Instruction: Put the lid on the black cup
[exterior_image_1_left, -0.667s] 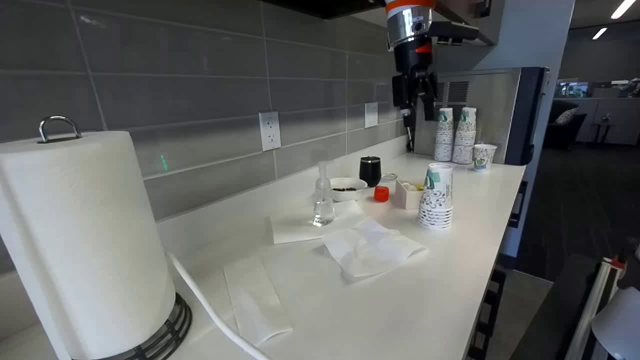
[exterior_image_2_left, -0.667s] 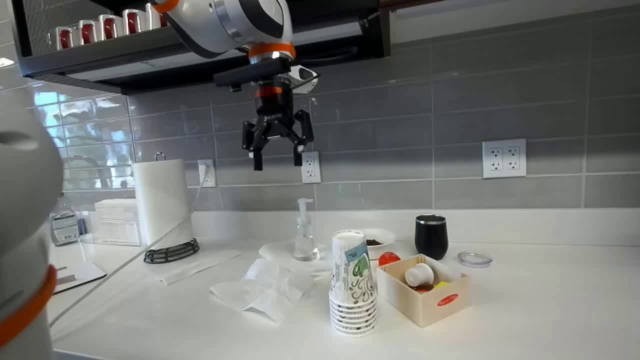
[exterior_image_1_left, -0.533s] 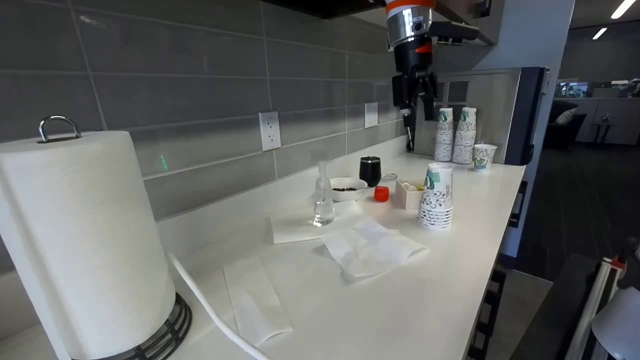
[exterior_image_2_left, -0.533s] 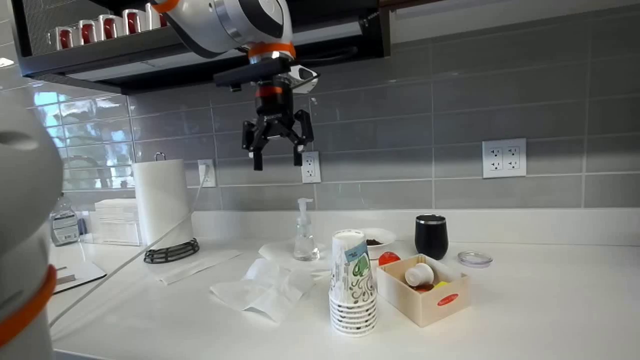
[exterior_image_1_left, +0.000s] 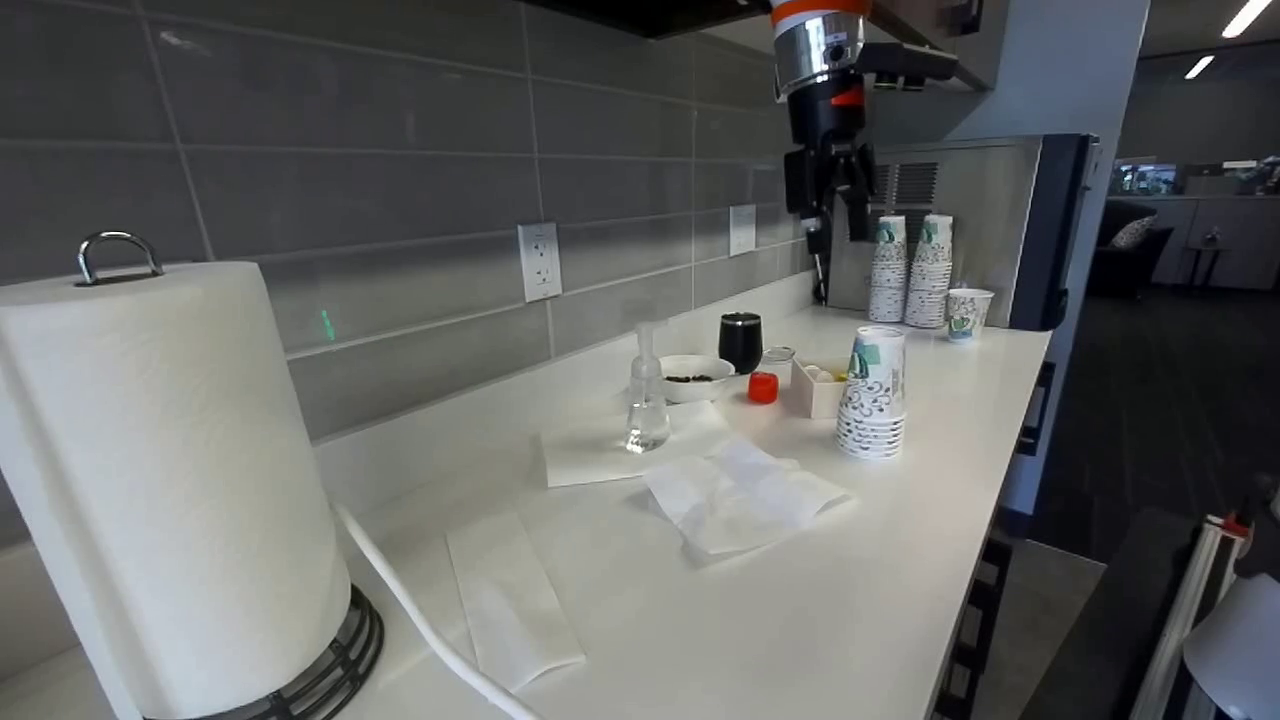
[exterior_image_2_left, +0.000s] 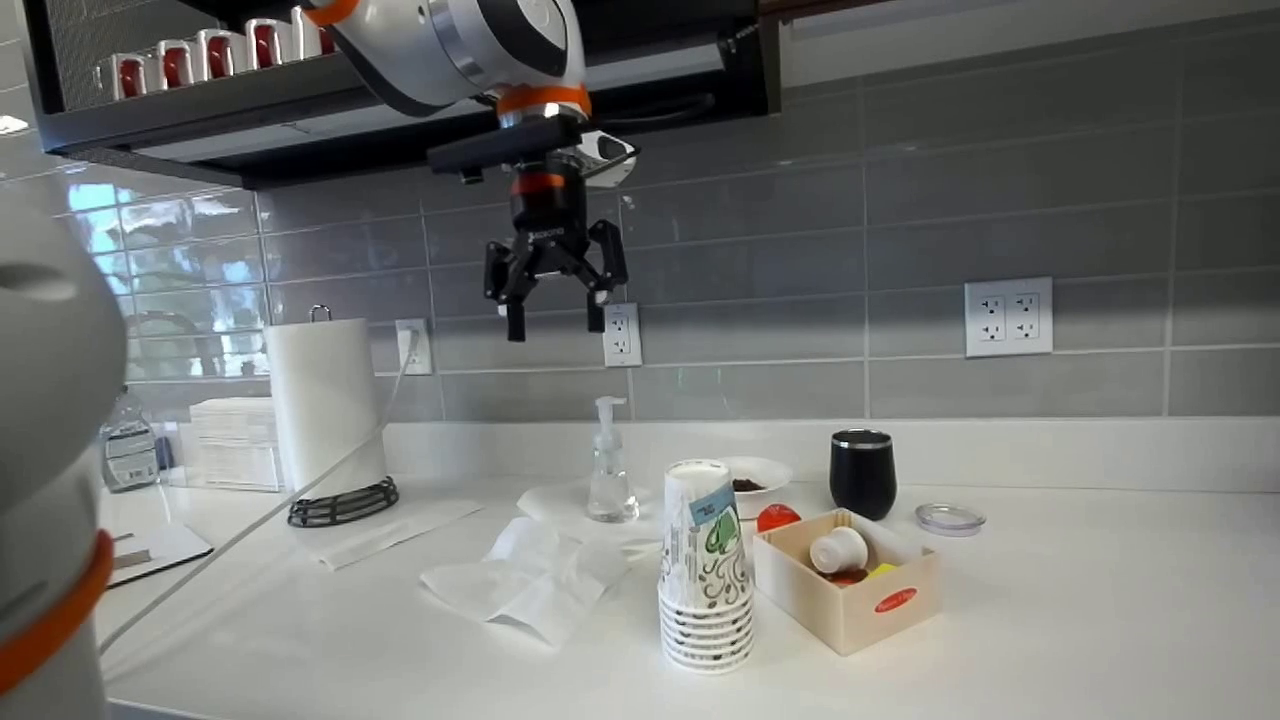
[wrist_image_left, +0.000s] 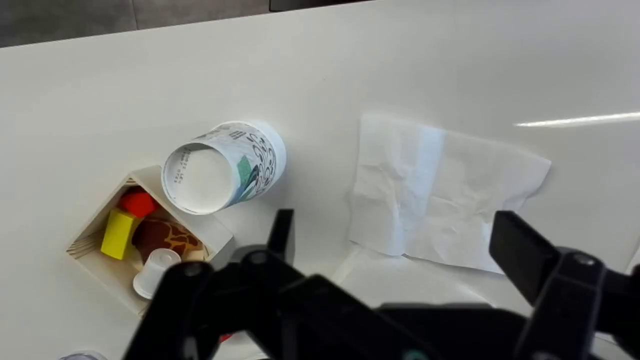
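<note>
Hand (exterior_image_2_left: 556, 325) spread, well above the worktop (exterior_image_2_left: 1100, 620); white lettering (exterior_image_2_left: 547, 233) on its body, too small to read surely. Black cup (exterior_image_2_left: 863, 475) upright near the backsplash (exterior_image_2_left: 1080, 452) in both exterior views; clear lid (exterior_image_2_left: 949, 518) flat on the worktop just beside it. Wooden box (exterior_image_2_left: 805, 595): red oval label (exterior_image_2_left: 895, 599), script illegible. Upturned paper cup stack (exterior_image_2_left: 690, 570): blue-green patch (exterior_image_2_left: 711, 505), leaf print (exterior_image_2_left: 722, 536); wrist view shows characters (wrist_image_left: 181, 165) on the top base (wrist_image_left: 202, 180), unclear. Bottle label (exterior_image_2_left: 131, 458) blurred.

Glare streak on counter (wrist_image_left: 320, 80); bright reflections on tiles (exterior_image_2_left: 190, 235).
</note>
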